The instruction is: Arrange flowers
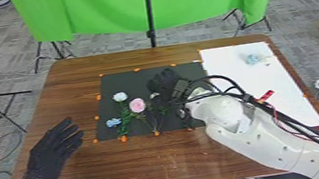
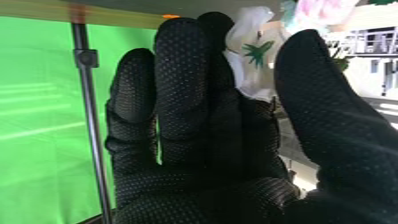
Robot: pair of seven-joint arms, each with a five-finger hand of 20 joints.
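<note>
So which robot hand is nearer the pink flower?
Right. The right robot hand is close to the pink flower, on its right; the left robot hand is farther off, left of the black mat.

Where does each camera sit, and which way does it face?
Head view: on the robot's head, facing forward and down at the brown wooden table; black-gloved left hand and right hand, plus both white arms.
Right wrist view: on the right arm's wrist, facing along the right hand's fingers toward the green cloth backdrop; that glove shows large.
Shared: right hand, backdrop, black upright pole, pink flower.
</note>
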